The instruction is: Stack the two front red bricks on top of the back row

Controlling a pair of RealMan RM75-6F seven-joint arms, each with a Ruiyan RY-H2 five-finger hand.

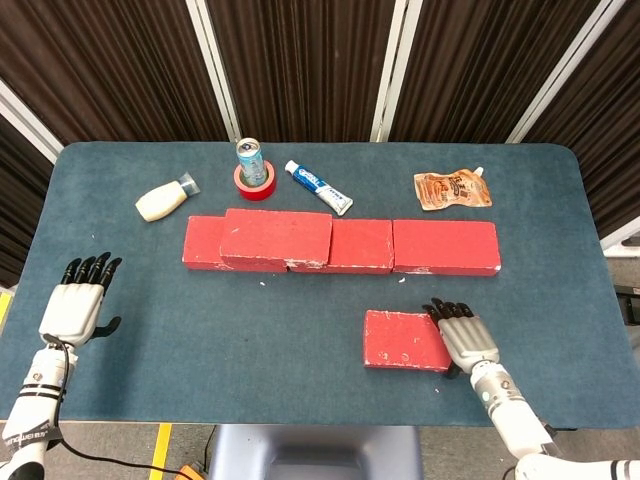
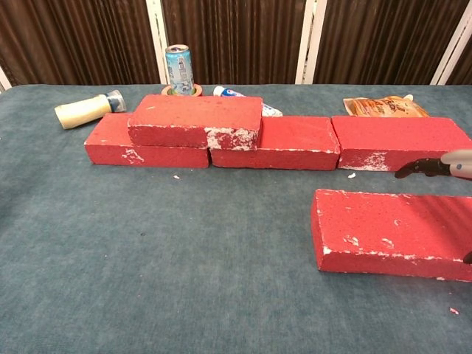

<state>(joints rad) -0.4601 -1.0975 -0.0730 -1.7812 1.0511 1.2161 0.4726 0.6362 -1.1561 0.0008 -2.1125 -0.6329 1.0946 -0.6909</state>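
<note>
Front brick: lone red brick (image 1: 404, 340) lies flat on the blue surface (image 1: 250, 330), nearest the camera, well in front of the back row.
Left hand: left hand (image 1: 78, 303) hovers at the surface's left edge, fingers straight and slightly apart, holding nothing, well apart from every brick.
Bottle: cream bottle (image 1: 165, 200) lies on its side behind the row's left end.
Stacked brick: stacked red brick (image 1: 277, 239) sits on top of the back row (image 1: 440, 247), across the seam of its two left bricks.
Can: drink can (image 1: 251, 161) stands upright in a red tape roll (image 1: 256, 186).
Tube: toothpaste tube (image 1: 319, 187) lies beside the roll.
Pouch: orange pouch (image 1: 453, 189) lies behind the row's right end.
Right hand: right hand (image 1: 464, 337) lies against the front brick's right end, fingers extended; it does not grip it.
</note>
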